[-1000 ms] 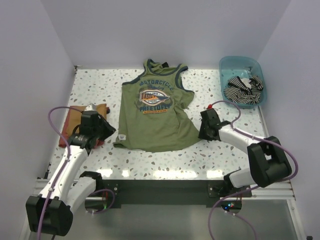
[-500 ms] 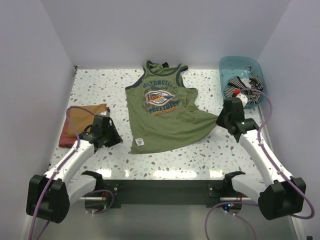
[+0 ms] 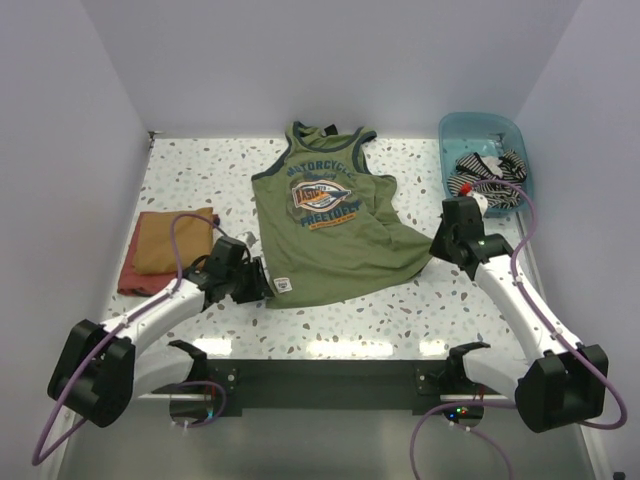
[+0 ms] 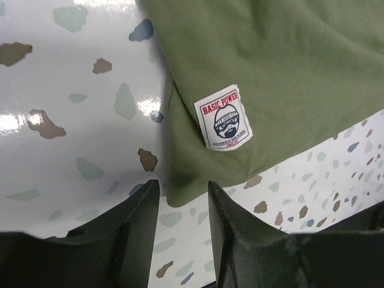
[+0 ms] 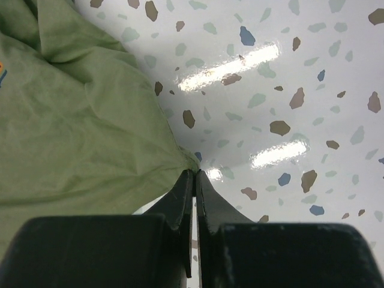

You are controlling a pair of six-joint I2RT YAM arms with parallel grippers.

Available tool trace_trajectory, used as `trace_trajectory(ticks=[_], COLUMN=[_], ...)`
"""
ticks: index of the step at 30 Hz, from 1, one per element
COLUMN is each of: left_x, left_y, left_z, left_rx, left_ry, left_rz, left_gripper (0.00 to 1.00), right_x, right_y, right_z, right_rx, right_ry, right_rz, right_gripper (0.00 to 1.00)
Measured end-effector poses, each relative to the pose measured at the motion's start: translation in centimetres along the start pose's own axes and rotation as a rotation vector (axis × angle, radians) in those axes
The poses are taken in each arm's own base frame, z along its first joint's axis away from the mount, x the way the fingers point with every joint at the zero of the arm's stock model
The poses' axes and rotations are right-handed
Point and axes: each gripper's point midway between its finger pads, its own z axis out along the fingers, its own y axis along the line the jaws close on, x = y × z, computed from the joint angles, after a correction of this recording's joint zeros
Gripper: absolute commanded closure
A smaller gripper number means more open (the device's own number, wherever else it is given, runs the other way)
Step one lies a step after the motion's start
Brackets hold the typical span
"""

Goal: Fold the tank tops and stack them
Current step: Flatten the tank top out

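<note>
The olive-green tank top point(image 3: 330, 230) with navy trim and a chest print lies flat mid-table, neck to the back. My left gripper point(image 3: 262, 281) is open at its near-left hem corner. In the left wrist view that gripper point(image 4: 182, 195) has the corner of the green top point(image 4: 270, 66) lying between its fingertips, just below a white label point(image 4: 223, 117). My right gripper point(image 3: 436, 245) is shut on the near-right hem corner. The right wrist view shows the gripper point(image 5: 195, 174) pinching the green fabric point(image 5: 78, 138). The striped tank top point(image 3: 488, 175) lies crumpled in the bin.
A blue plastic bin point(image 3: 447, 135) stands at the back right. A folded orange-brown cloth point(image 3: 165, 245) lies at the left of the table. White walls close in the left, back and right sides.
My left gripper has moved right, from beside the orange cloth to the green top's near-left corner. The right gripper pulled the right hem corner rightward, shifting the top, then held.
</note>
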Motion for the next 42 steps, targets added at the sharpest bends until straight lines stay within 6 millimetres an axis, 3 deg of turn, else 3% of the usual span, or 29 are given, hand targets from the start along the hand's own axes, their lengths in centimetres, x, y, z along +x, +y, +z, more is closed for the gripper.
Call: trace_trajectory(ticks=[8, 16, 17, 18, 19, 22, 25, 27, 31, 33, 36, 39, 42], left_x=[0.9, 2.0, 2.0, 2.0, 2.0, 2.0, 1.1, -1.4, -9.8, -15.2, -21.2, -24.8, -26.5], left_y=[0.4, 0.1, 0.1, 0.1, 0.1, 0.2, -0.6, -2.5, -8.5, -11.4, -14.8, -18.3, -20.7], left_z=[0.6, 1.4, 1.4, 1.4, 1.4, 1.4, 0.7, -0.8, -7.1, -12.3, -20.9, -30.3, -38.3], left_rx=[-0.053, -0.066, -0.068, -0.069, -0.070, -0.075, -0.079, -0.060, 0.043, 0.107, 0.181, 0.274, 0.354], left_ry=[0.013, 0.051, 0.049, 0.047, 0.048, 0.053, 0.049, -0.006, -0.220, -0.381, -0.605, -0.817, -0.984], left_rz=[0.031, 0.054, 0.052, 0.051, 0.047, 0.053, 0.056, 0.068, 0.085, 0.081, 0.075, 0.085, 0.083], left_gripper=[0.55, 0.76, 0.80, 0.93, 1.00, 1.00, 1.00, 1.00, 1.00, 1.00, 1.00, 1.00, 1.00], right_x=[0.1, 0.0, 0.0, 0.0, 0.0, 0.0, -0.7, -2.2, -7.4, -11.0, -16.7, -22.5, -27.0], right_y=[0.1, 0.2, 0.2, 0.2, 0.2, 0.3, 0.4, 0.9, 1.8, 2.4, 3.5, 4.6, 5.1], right_z=[0.0, 0.0, 0.0, 0.0, 0.0, 0.0, -0.4, -1.1, -3.8, -6.2, -11.0, -17.5, -24.5], right_rx=[-0.004, -0.008, -0.009, -0.009, -0.011, -0.013, -0.016, -0.027, -0.076, -0.114, -0.177, -0.258, -0.340], right_ry=[0.002, -0.001, -0.001, -0.001, 0.000, 0.000, -0.007, -0.033, -0.127, -0.198, -0.328, -0.484, -0.642], right_rz=[0.000, 0.001, 0.001, 0.001, 0.001, 0.001, 0.001, 0.009, 0.067, 0.104, 0.146, 0.183, 0.218], right_gripper=[1.00, 1.00, 1.00, 1.00, 1.00, 1.00, 1.00, 1.00, 1.00, 1.00, 1.00, 1.00, 1.00])
